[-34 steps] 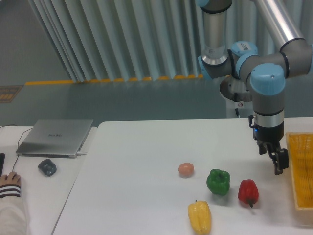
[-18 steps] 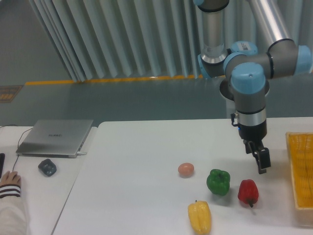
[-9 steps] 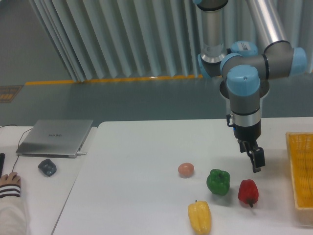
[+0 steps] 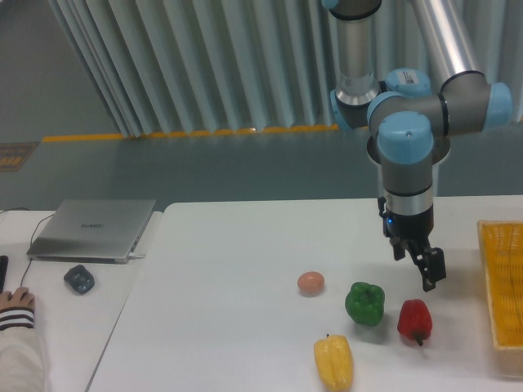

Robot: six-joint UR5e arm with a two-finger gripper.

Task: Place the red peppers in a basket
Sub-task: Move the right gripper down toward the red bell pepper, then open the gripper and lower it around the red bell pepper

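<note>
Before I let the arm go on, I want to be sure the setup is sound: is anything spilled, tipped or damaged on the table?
Nothing stands out. The red pepper, green pepper and yellow pepper lie apart and intact.

You had a white table [image 4: 245, 245] up front w/ a closed grey laptop [image 4: 91, 229] at its left. Behind it ran pale ribbed vertical panels [image 4: 204, 65], a grey-green floor [image 4: 163, 167] and a yellow floor stripe [image 4: 163, 134]. Lighting was even, no hard shadows.
</note>
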